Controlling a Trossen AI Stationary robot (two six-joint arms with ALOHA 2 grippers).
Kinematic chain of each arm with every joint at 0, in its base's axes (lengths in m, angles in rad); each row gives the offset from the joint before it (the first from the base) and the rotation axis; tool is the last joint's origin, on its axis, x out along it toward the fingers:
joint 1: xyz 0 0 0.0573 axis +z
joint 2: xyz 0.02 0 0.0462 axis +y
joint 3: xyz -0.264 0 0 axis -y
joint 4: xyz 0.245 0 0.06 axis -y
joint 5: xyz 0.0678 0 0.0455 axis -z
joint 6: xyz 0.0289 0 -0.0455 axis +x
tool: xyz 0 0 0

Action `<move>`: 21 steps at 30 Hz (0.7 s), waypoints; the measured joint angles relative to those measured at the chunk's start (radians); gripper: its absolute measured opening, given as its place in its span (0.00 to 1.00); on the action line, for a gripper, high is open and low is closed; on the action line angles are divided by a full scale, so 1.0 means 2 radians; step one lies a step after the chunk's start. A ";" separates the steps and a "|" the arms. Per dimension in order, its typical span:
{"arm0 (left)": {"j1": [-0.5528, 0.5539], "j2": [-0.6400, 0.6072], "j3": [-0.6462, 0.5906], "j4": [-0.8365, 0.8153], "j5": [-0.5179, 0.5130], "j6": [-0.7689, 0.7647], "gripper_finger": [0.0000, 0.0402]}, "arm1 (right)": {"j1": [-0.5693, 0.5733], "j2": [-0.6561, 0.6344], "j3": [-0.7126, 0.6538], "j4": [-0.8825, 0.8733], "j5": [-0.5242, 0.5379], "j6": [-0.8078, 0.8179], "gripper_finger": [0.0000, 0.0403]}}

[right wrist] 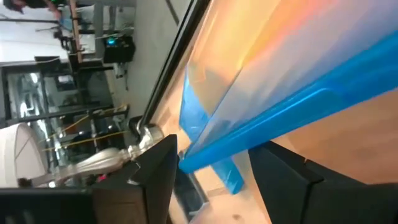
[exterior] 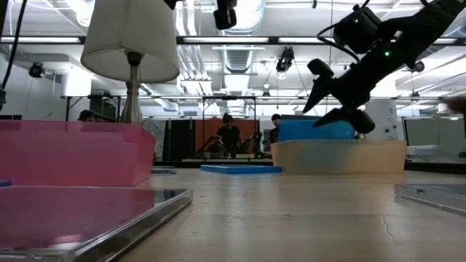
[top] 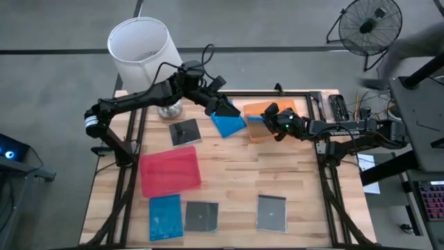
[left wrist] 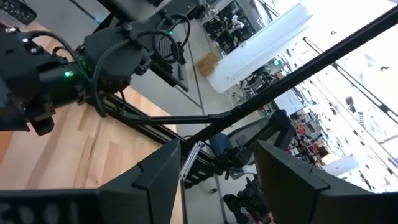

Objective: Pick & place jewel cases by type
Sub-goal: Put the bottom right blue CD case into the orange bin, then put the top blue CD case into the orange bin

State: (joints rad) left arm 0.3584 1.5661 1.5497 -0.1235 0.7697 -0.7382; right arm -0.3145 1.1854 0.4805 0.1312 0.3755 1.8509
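Note:
A translucent blue jewel case (exterior: 317, 129) stands tilted in the orange tray (exterior: 338, 156), its lower part inside the tray. My right gripper (exterior: 336, 96) is open at that case's upper edge, one finger on either side. Another blue case (top: 229, 123) lies flat on the table left of the tray. My left gripper (top: 220, 104) hangs open well above it, with nothing between its fingers (left wrist: 155, 180). A dark case (top: 184, 132) lies near the lamp. One blue case (top: 165, 217) and two dark ones (top: 201, 216) (top: 272, 212) lie along the near edge. My right gripper straddles the upper edge (right wrist: 261, 127) of the blue case in the orange tray, slanting down from the table's right side. The edge runs between the spread fingers (right wrist: 155, 168). I cannot tell whether either finger touches it.
A pink tray (top: 170, 171) sits left of centre. A lamp with a white shade (top: 142, 48) stands at the far left corner. A black frame rail (top: 277, 92) runs along the far edge. Bare wood lies between the trays and the near row of cases.

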 joint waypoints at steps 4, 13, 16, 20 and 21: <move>0.000 0.000 0.000 -0.012 0.000 0.000 0.47 | 0.000 0.000 0.000 0.008 -0.023 -0.002 0.49; 0.000 0.000 0.000 -0.037 0.000 0.000 0.47 | 0.017 -0.001 0.000 0.007 -0.028 -0.002 0.49; 0.001 0.000 0.000 -0.040 -0.002 0.000 0.47 | 0.029 -0.007 0.000 0.013 -0.016 -0.009 0.49; 0.001 0.000 0.000 -0.054 -0.038 -0.008 0.47 | 0.042 -0.025 0.008 0.014 -0.016 -0.099 0.48; 0.001 0.000 0.000 -0.066 -0.058 -0.010 0.47 | 0.044 -0.032 0.011 0.015 -0.016 -0.130 0.48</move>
State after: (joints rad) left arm 0.3603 1.5661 1.5501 -0.2562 0.6536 -0.7576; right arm -0.2262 1.1223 0.5025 0.1609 0.3428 1.5900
